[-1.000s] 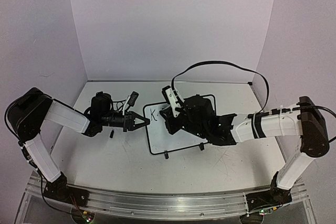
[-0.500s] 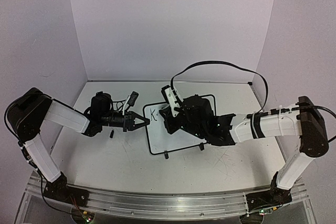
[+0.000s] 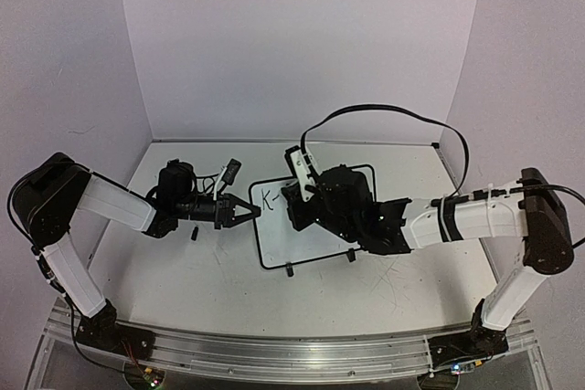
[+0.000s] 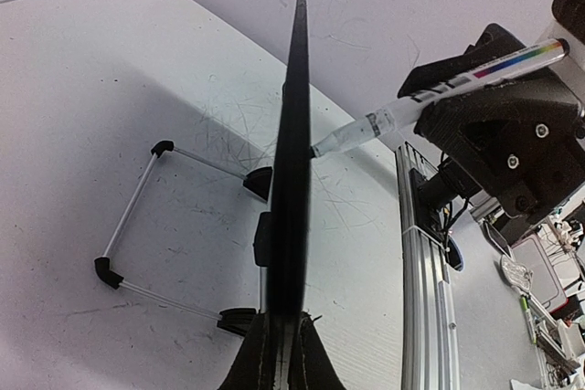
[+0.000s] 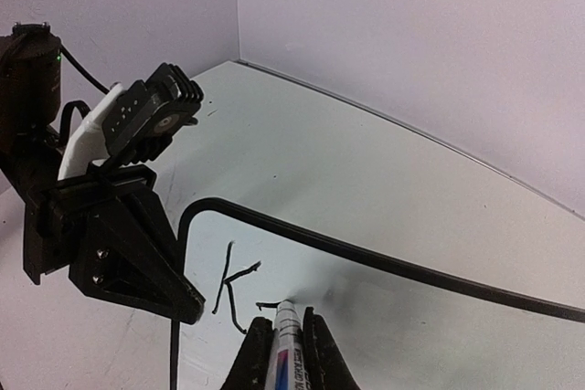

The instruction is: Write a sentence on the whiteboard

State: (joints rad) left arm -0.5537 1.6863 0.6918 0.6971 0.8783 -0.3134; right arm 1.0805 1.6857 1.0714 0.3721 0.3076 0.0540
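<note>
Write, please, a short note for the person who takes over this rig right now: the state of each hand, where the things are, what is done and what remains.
Left hand: shut on the left edge of the whiteboard, steadying it.
Right hand: shut on the marker, with the tip touching the board.
Whiteboard: mid-table, between the two arms.
Done: the sentence so far is only a "K", plus a short stroke at the marker tip.
Left: finish the second letter and write the rest of the sentence. Keep the left hand's grip while writing.
</note>
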